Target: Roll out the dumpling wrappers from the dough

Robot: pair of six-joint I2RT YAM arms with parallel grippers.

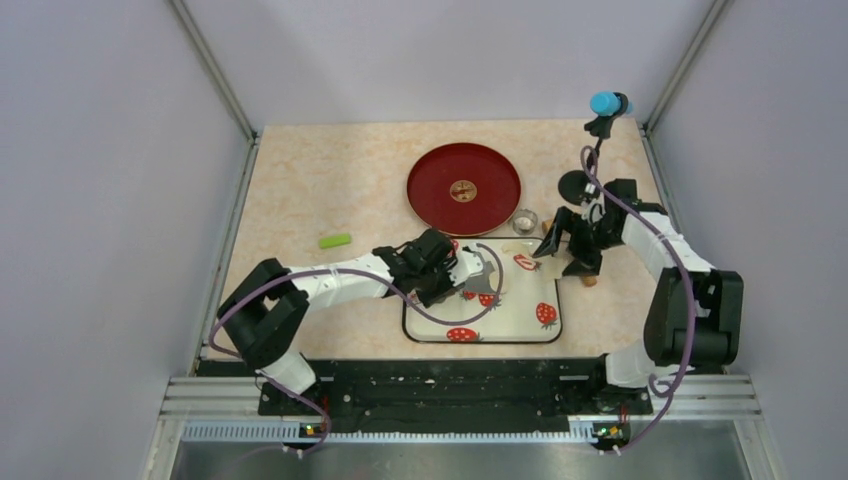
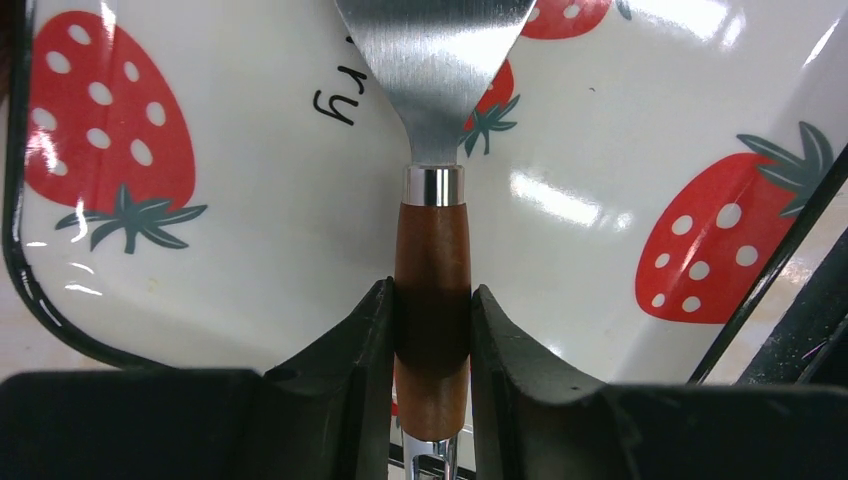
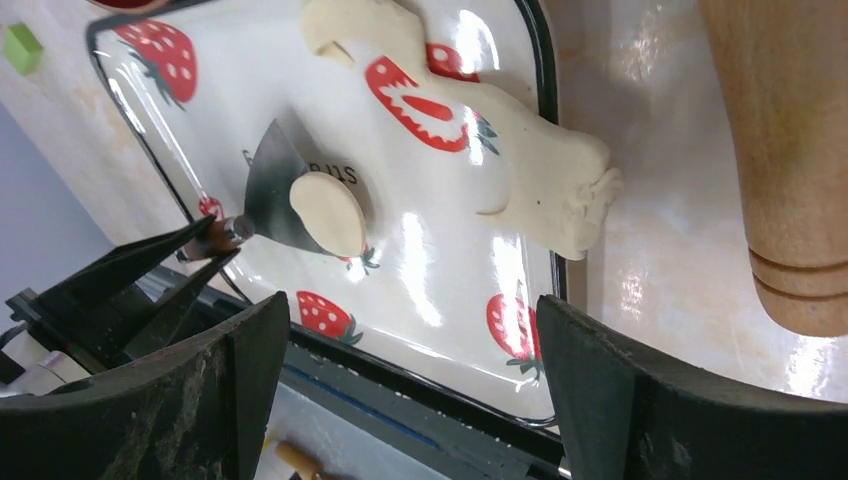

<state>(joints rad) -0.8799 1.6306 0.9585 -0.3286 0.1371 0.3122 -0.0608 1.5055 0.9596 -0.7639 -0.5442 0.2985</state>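
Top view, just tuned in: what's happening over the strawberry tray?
The left gripper is shut on the wooden handle of a spatula, and a small round dumpling wrapper rests on its blade over the strawberry tray. The rest of the dough lies spread out flat on the tray and over its rim. The right gripper is open and empty, with the wooden roller on the table beside it.

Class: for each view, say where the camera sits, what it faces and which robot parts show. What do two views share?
Top external: above and behind, looking down at the table; both arms show.
Left wrist: on the left arm, facing the strawberry tray; left end effector grips the spatula.
Right wrist: on the right arm, facing dough and wrapper; open right end effector shows.
Shared: wrist views both show tray, spatula.
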